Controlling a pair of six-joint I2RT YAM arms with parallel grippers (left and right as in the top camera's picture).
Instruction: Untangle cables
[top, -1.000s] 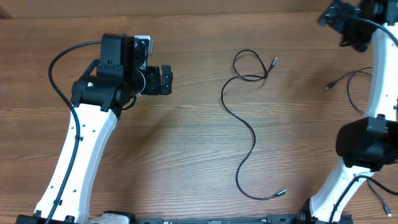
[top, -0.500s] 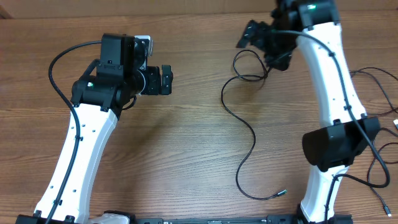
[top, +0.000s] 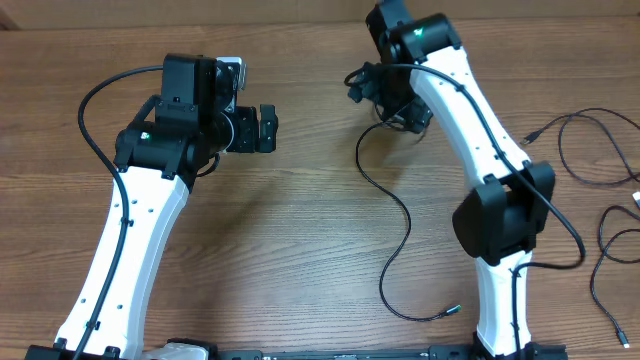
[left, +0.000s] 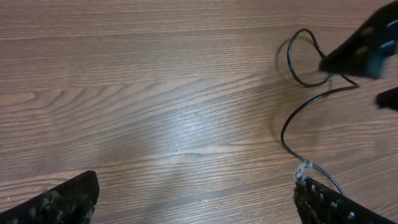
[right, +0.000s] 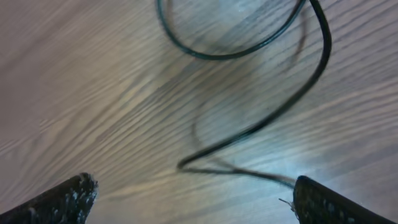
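Overhead first. The top loop of the long cable (top: 405, 215) sits mostly under the right gripper (top: 390, 98), so we can't see the plug at that end. The other cables (top: 578, 150) lie well away from that gripper, on the far side of its arm, and they run off the picture's edge. The long one is thin and black. It snakes in an S over the wooden table (top: 300, 250) from under the right gripper back toward the arm bases, ending in a small silver plug (top: 455, 310). The right arm stretches forward and leans across. The left arm is bent, and the left gripper (top: 267, 128) points sideways, well apart from any cord.

In the left wrist view only the fingertips (left: 62, 199) show, as dark corners cut off at the bottom. The left gripper (left: 196, 202) has its fingers spread wide with nothing between them. The long cable (left: 292, 121) lies ahead and off to one side, and its loop meets a blurry dark shape, the right gripper (left: 367, 46).

The right wrist view is pretty blurry. The right gripper (right: 193, 199) is spread wide too, and the long cable (right: 273, 112) curves just ahead of its fingers, not pinched.
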